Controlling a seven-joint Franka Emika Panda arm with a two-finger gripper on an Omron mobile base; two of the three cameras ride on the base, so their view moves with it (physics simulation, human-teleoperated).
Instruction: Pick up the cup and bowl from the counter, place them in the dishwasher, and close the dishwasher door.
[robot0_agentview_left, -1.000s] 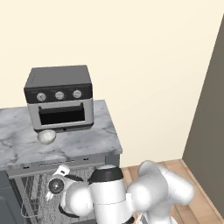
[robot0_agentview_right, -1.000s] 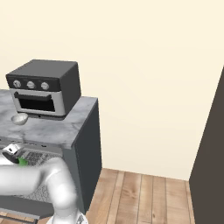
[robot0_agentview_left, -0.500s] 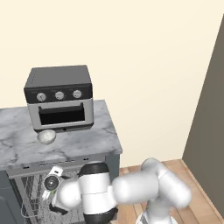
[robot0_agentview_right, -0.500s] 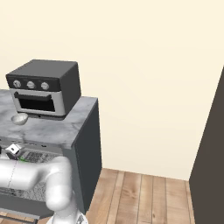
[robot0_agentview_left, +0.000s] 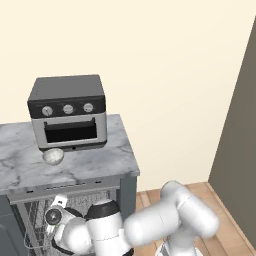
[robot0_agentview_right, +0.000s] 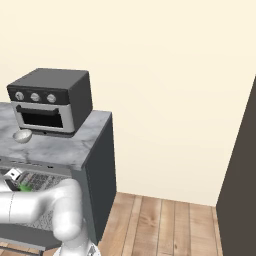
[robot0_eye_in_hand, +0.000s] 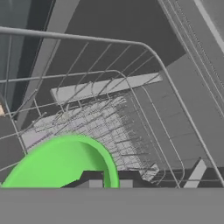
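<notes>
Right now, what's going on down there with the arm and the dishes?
The arm is reaching low into the open dishwasher, holding the green cup by its rim with the jaws shut, above the wire rack. The cup has not been let go yet. The bowl sits on the counter in front of the toaster oven, not yet picked up.

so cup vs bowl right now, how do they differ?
The cup is bright green; the bowl is pale grey-white. The cup is held in the shut pincer over the dishwasher rack; the bowl sits free on the counter before the toaster oven. Both are upright, mouths open.
</notes>
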